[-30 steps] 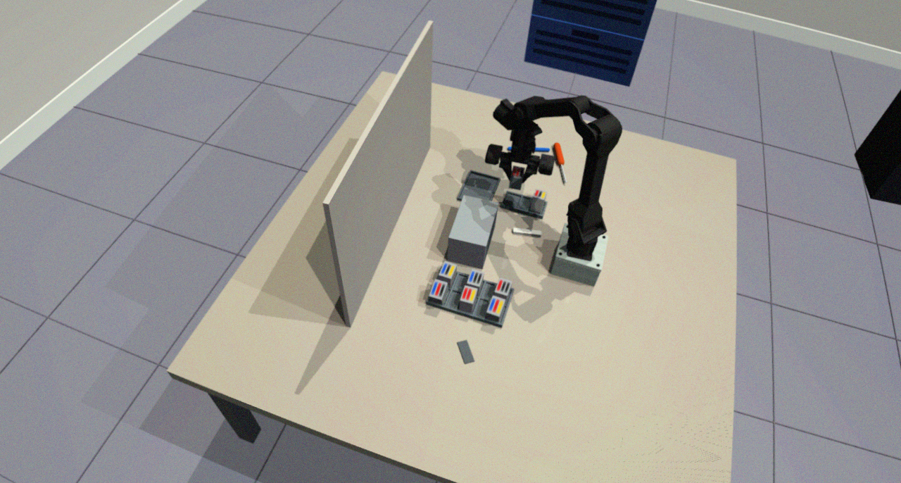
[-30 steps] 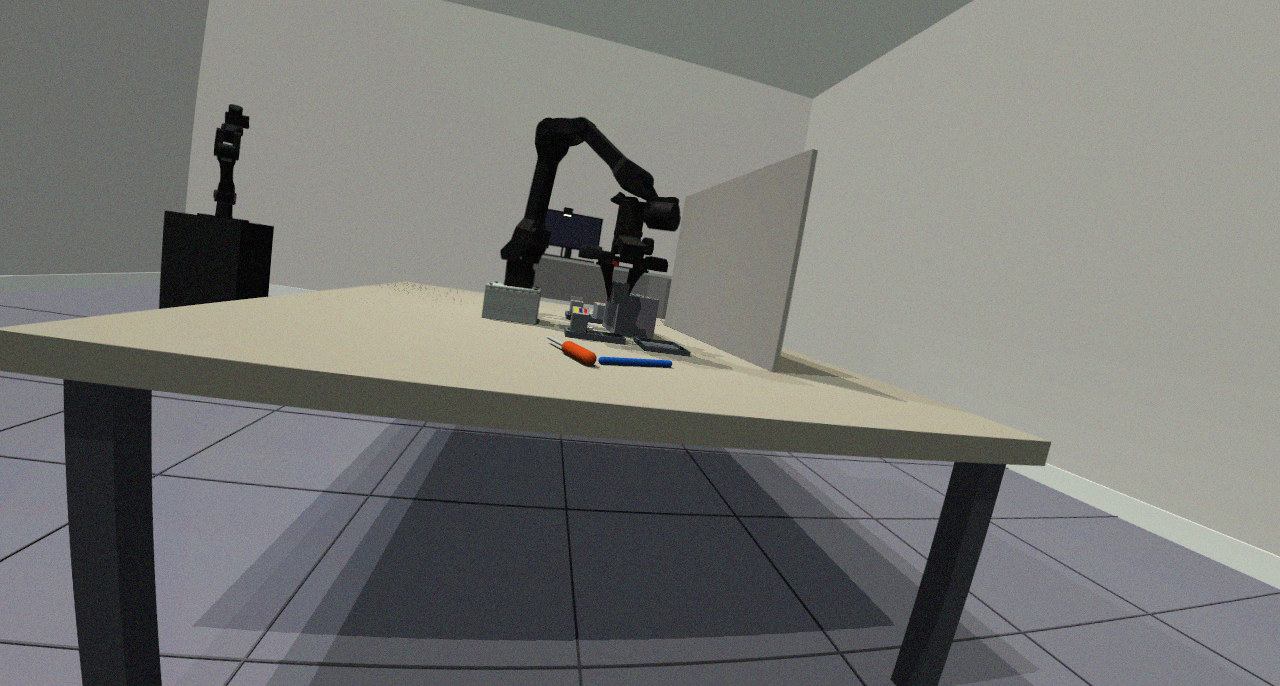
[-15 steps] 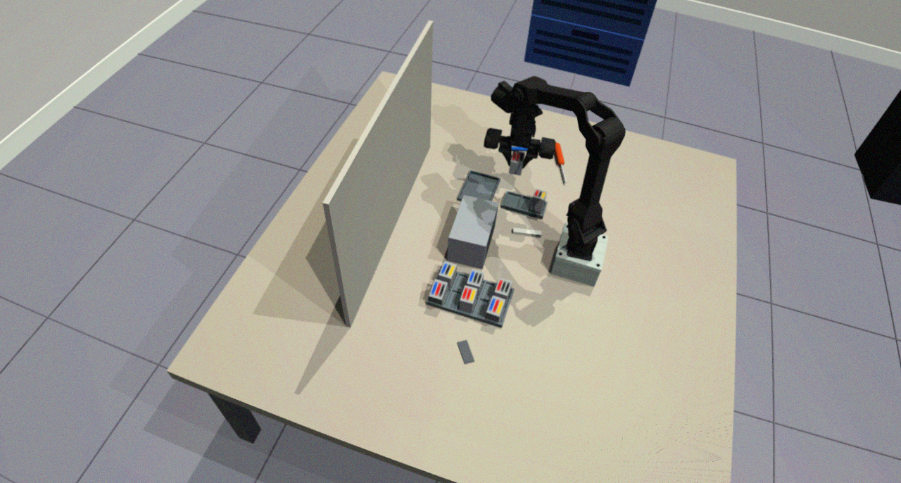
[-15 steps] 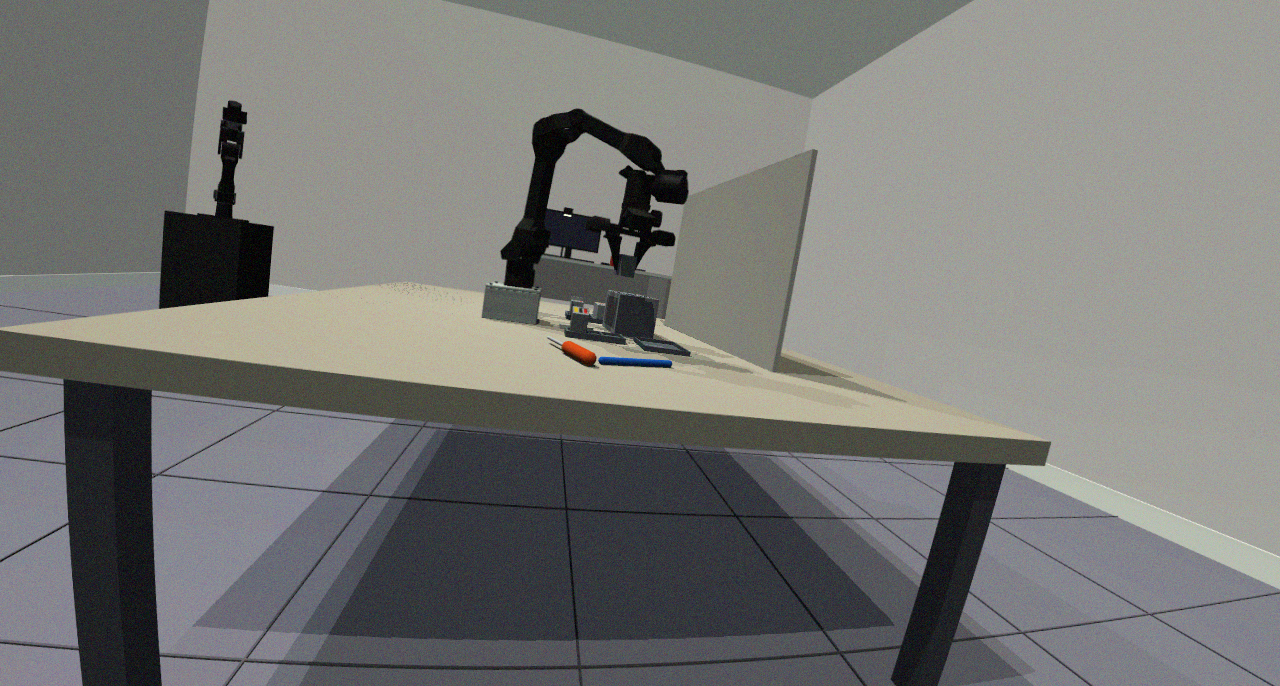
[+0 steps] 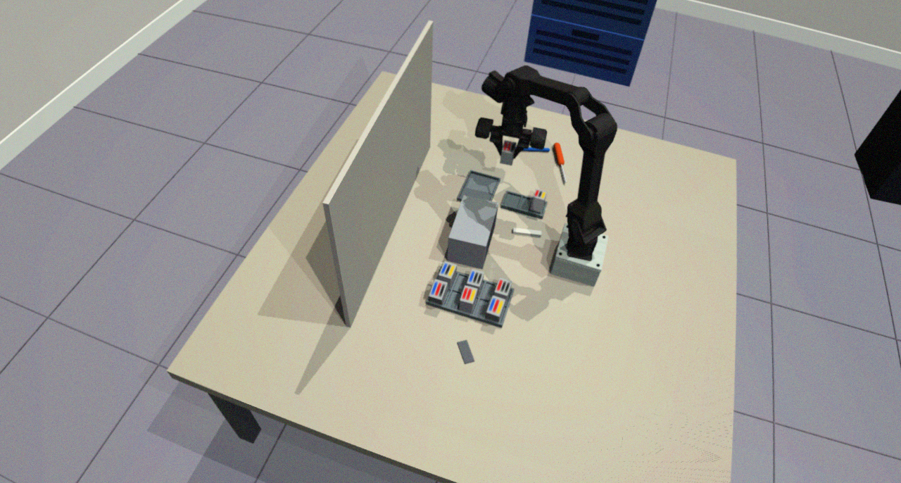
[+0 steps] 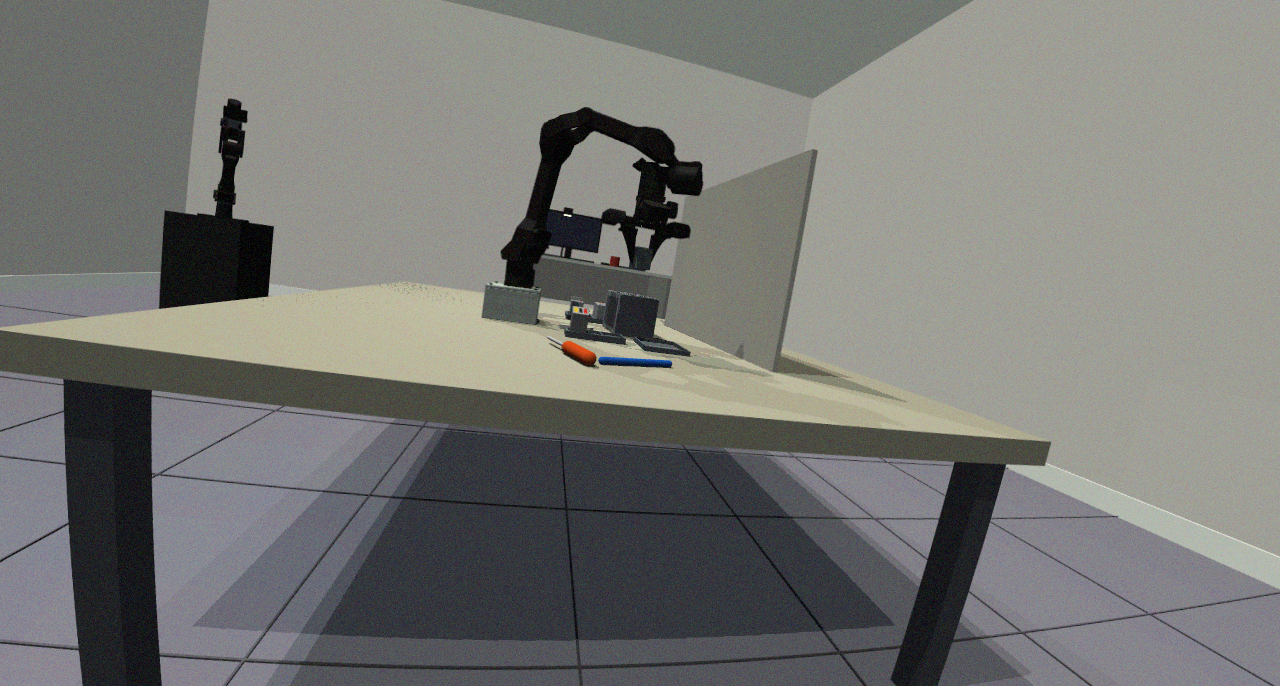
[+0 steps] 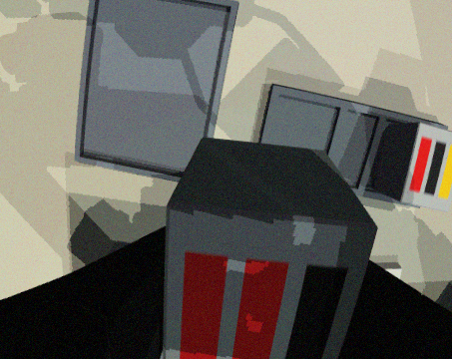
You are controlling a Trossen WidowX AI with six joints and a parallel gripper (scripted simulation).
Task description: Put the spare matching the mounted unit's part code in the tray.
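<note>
My gripper point(image 5: 507, 154) point(image 6: 640, 257) is shut on a spare block point(image 7: 260, 304) whose label has red, red and black stripes. It holds the spare in the air, beyond the trays in the top view. The empty shallow grey tray point(image 5: 481, 186) point(image 6: 663, 346) point(image 7: 146, 120) lies below, upper left in the wrist view. Beside it is a small slotted holder point(image 5: 516, 203) point(image 7: 300, 122) bearing a block point(image 7: 435, 167) point(image 5: 537, 203) with red, black and yellow stripes. A rack point(image 5: 481, 315) holds several striped spares. The mounted unit's printed back is not readable.
A large grey box point(image 5: 471, 234) point(image 6: 632, 315) stands between tray and rack. A tall grey panel point(image 5: 384, 158) point(image 6: 747, 261) rises beside them. An orange screwdriver point(image 5: 558, 153) point(image 6: 578, 352), a blue pen point(image 6: 635, 361), a white stick point(image 5: 526, 232) and a grey plate point(image 5: 465, 351) lie on the table.
</note>
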